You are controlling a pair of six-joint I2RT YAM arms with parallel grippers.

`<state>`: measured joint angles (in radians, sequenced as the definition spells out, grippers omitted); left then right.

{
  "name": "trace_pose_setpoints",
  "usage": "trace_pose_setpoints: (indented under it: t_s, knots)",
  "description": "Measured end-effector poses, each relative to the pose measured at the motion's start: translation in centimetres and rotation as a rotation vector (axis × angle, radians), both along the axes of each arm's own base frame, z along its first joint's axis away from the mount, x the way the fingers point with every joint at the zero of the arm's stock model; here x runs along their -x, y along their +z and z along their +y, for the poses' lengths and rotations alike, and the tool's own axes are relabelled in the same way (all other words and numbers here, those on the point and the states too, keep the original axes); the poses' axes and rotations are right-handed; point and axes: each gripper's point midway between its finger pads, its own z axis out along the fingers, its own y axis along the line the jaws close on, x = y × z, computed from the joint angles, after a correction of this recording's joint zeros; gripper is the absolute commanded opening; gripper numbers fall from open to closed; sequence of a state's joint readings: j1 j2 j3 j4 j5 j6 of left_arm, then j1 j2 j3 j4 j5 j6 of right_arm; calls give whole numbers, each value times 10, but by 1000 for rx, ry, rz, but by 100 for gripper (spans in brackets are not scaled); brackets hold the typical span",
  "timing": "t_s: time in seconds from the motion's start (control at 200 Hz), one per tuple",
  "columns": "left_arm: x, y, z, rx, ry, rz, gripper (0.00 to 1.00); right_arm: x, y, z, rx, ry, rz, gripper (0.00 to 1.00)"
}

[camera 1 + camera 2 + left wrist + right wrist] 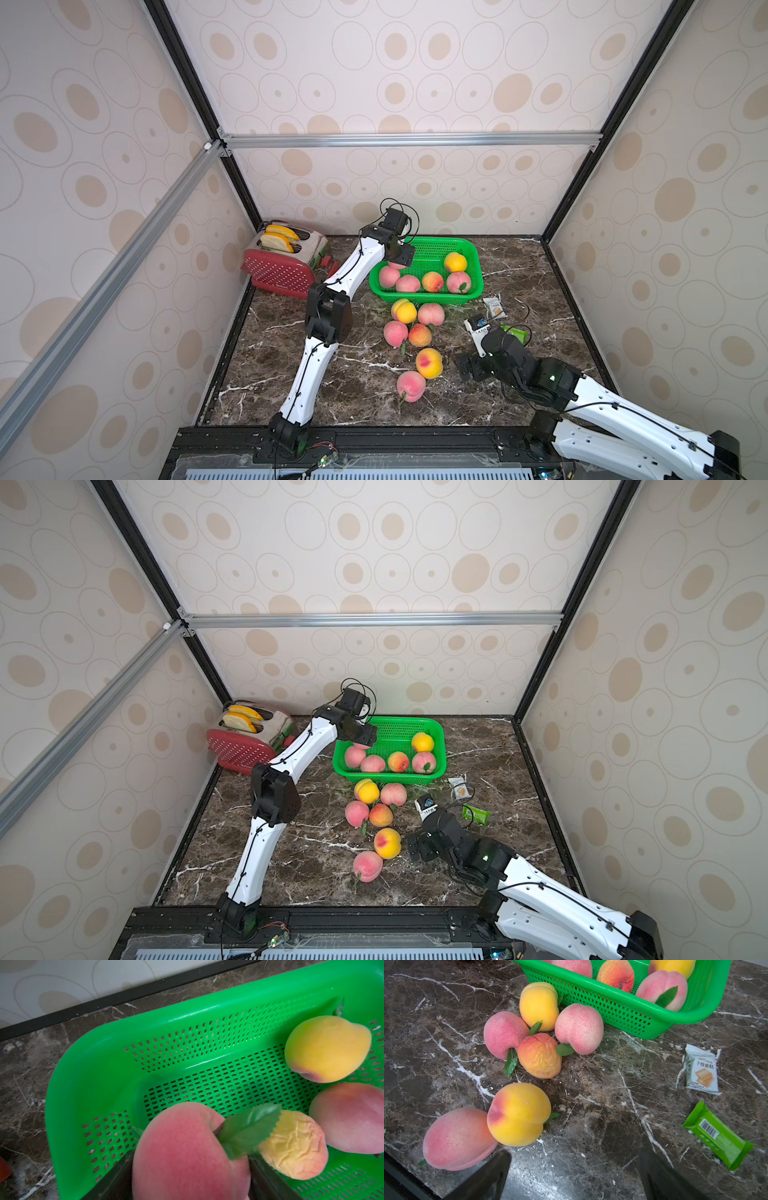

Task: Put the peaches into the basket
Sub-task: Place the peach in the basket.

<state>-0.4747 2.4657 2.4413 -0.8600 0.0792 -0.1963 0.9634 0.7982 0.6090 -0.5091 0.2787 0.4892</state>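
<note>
The green basket (478, 266) (441, 735) stands at the back of the marble table with several peaches (432, 281) inside. My left gripper (400, 261) (190, 1163) hangs over the basket's near-left corner (83, 1076), opening around a pink peach (182, 1151) with a leaf. Several more peaches (403, 311) (538, 1005) lie on the table in front of the basket (612, 1009). My right gripper (473, 353) (575, 1157) stands open and empty low over the table, just right of a yellow-red peach (519, 1113) and a pink one (456, 1138).
A red and silver toaster (286, 262) holding bread slices sits at the back left. A pale snack packet (702, 1070) and a green one (718, 1136) lie right of my right gripper. Patterned walls close in the table on three sides.
</note>
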Motion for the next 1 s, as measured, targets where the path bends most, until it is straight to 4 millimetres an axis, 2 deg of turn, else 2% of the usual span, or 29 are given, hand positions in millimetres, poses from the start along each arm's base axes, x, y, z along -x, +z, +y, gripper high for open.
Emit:
trace_pose_setpoints:
  t_s: [0.421, 0.806, 1.001]
  knots:
    - [-15, -3, -1, 7, 1, -48, 81, -4, -2, 3, -9, -4, 9, 100]
    - [-23, -32, 3, -3, 13, -25, 85, -7, -6, -1, -8, -20, 21, 100]
    - [-23, -38, 1, 4, 10, -22, 87, -9, -9, -2, -12, -26, 24, 100]
